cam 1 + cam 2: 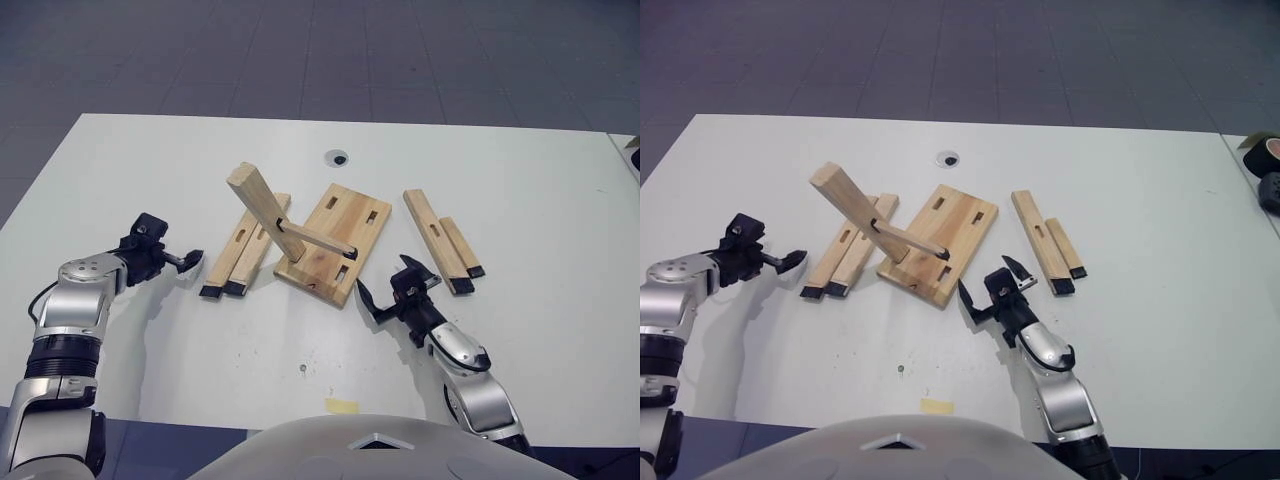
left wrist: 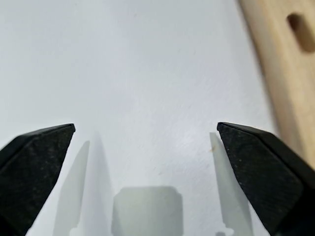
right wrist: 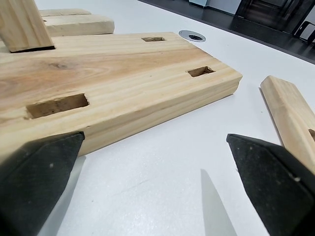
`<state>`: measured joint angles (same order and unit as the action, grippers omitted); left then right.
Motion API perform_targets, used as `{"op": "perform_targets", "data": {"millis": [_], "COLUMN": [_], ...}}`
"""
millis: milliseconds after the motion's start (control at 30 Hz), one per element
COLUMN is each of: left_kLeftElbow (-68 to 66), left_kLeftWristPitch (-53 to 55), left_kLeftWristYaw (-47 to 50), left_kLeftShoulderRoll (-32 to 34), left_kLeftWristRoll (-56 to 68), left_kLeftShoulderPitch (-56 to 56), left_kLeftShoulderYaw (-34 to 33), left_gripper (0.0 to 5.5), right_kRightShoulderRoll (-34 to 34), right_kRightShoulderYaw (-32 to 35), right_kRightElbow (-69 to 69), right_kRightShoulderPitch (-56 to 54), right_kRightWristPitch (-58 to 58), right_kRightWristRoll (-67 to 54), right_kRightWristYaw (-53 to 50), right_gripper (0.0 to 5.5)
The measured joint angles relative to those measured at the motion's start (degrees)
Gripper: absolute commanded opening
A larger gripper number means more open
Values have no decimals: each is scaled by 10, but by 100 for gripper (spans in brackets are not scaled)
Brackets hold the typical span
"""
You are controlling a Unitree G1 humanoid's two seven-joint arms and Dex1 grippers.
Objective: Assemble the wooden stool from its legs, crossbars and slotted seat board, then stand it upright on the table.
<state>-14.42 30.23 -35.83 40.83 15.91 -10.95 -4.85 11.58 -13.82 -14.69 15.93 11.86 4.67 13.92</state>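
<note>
The slotted seat board (image 1: 347,222) lies flat mid-table. One leg (image 1: 258,202) stands tilted in a slot near its left edge, with a crossbar (image 1: 320,240) stuck through it. Two more legs (image 1: 243,258) lie side by side left of the board. To its right lie another leg (image 1: 435,238) and a short crossbar (image 1: 463,247). My left gripper (image 1: 188,264) is open, low over the table, just left of the two lying legs; one of those legs (image 2: 280,64) is beside it. My right gripper (image 1: 388,280) is open at the board's near right corner, facing the seat board (image 3: 123,78).
A round grommet hole (image 1: 338,157) sits in the white table (image 1: 540,180) behind the board. A strip of yellow tape (image 1: 341,406) marks the near edge. Dark objects (image 1: 1265,160) rest past the table's right edge. Bare tabletop stretches to the far right and near left.
</note>
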Motion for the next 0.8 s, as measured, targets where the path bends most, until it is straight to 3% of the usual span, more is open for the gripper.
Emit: {"op": "perform_targets", "data": {"millis": [100,233,433,800], "left_kLeftElbow": [41,74,89,20], "left_kLeftWristPitch": [49,66,39,-27], "left_kLeftWristYaw": [-19,-39,-51,-56], "left_kLeftShoulderRoll": [-11,-9,-10,7], "left_kLeftWristRoll": [53,53,0,-56], "left_kLeftShoulderPitch": [-7,1,50,33], "left_kLeftShoulderYaw": [-32,-17,38,41], "left_gripper": [538,538,538,538], "right_kRightShoulderRoll": [-1,-2,-1,-3], "right_kRightShoulderYaw": [0,-1,2,9], "right_kRightElbow": [0,0,4,18], "right_kRightShoulderPitch": [0,0,-4,-17], "right_kRightWristPitch": [0,0,0,0], "right_kRightWristRoll": [0,0,-1,-1], "right_kRightWristYaw": [-1,-1,0,-1], "right_gripper": [540,540,540,540]}}
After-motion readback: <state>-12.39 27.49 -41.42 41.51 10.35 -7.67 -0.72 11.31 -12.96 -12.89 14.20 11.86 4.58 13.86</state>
